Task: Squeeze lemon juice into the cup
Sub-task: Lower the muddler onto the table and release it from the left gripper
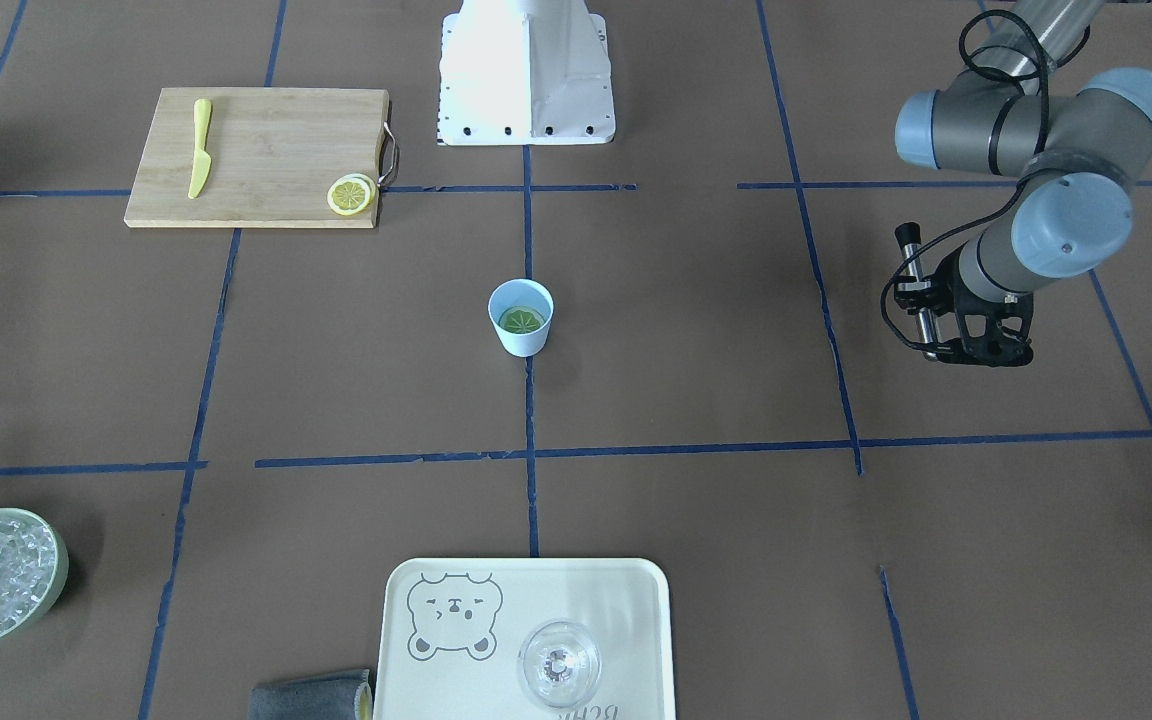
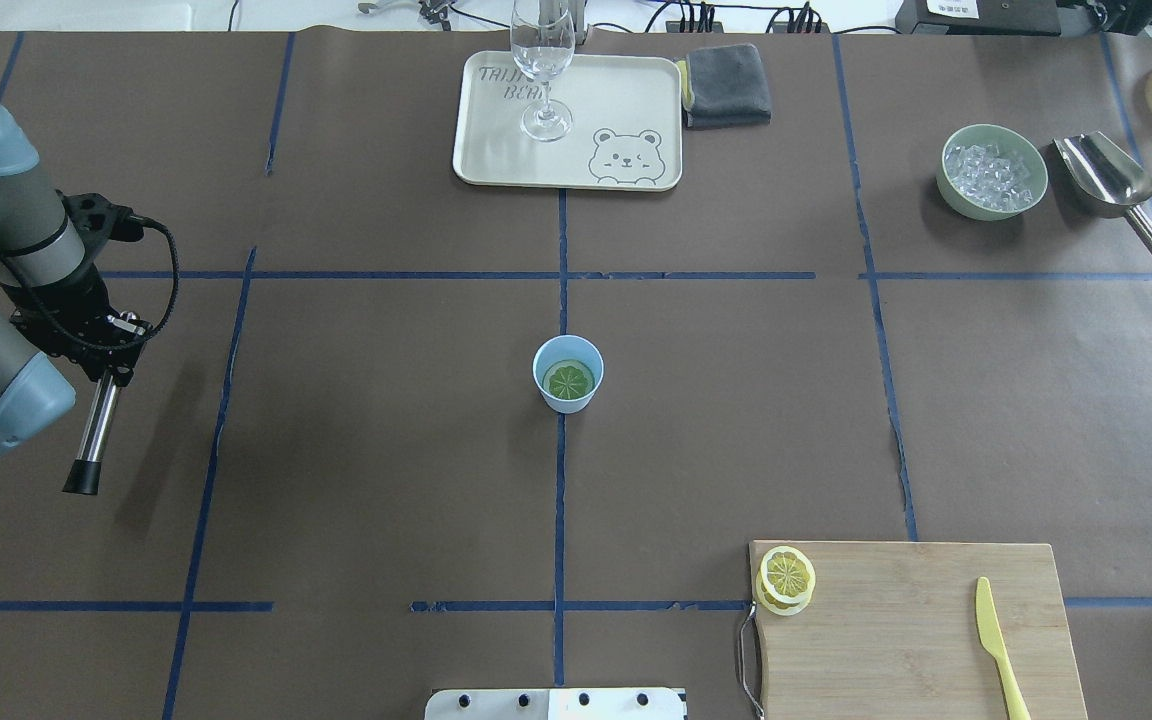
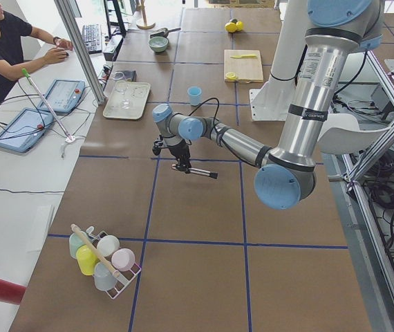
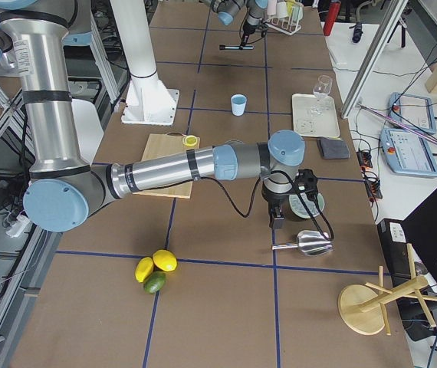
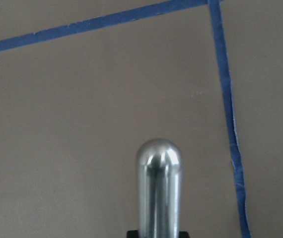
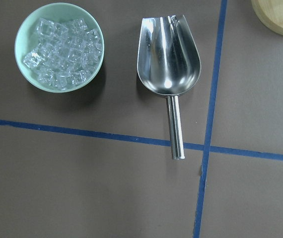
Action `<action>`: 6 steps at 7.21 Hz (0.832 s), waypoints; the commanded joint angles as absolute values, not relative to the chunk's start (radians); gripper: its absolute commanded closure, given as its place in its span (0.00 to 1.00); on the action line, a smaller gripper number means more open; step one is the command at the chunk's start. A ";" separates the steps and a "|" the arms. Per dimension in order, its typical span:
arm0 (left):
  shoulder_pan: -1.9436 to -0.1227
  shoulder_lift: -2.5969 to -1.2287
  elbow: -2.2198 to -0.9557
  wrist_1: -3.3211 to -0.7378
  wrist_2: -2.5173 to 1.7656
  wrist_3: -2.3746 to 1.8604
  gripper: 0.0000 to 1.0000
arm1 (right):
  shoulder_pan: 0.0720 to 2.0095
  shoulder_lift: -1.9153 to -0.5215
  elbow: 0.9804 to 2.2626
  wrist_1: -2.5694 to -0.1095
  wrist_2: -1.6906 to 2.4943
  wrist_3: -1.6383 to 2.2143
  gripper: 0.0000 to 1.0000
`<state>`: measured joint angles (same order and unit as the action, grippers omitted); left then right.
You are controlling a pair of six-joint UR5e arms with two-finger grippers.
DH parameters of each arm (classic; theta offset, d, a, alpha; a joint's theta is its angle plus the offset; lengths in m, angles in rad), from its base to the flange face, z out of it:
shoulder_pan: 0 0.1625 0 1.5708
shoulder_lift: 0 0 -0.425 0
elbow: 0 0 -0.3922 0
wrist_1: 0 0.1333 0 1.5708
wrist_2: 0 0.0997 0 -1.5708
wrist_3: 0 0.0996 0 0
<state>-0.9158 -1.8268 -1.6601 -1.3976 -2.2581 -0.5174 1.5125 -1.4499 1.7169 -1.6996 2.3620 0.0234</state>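
At table centre, on a blue tape line point(image 2: 560, 300), we list the cup point(image 2: 568, 372): light blue, upright, bare brown cover all round, well apart from the tray point(image 2: 496, 150) at the far edge and the cutting board point(image 2: 896, 640) at the near edge. Inside lies the lemon point(image 2: 570, 381), one flat round slice, greenish in shade, segments showing. Off to the side the left gripper point(image 2: 116, 352) clamps a metal rod point(image 2: 96, 430); the right gripper point(image 4: 277, 221) hangs near the scoop point(image 4: 310, 244), wide open.
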 commanded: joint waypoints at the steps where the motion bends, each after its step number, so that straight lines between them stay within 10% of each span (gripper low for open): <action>1: -0.934 -1.838 -1.585 -1.419 -2.273 -0.566 1.00 | 1.513 -1.427 1.723 -1.700 2.361 0.025 0.00; 3: -0.937 -1.838 -1.539 -1.510 -2.272 -0.639 0.85 | 1.513 -1.424 1.723 -1.700 2.358 0.025 0.00; 4: -0.937 -1.832 -1.511 -1.584 -2.266 -0.641 0.01 | 1.513 -1.424 1.723 -1.700 2.358 0.025 0.00; 6: -0.939 -1.833 -1.520 -1.594 -2.263 -0.638 0.00 | 1.513 -1.425 1.720 -1.700 2.358 0.025 0.00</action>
<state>-0.9370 -1.8314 -1.5193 -1.5786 -2.2644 -0.6353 1.5125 -1.4245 1.7207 -1.6997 2.3578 0.0245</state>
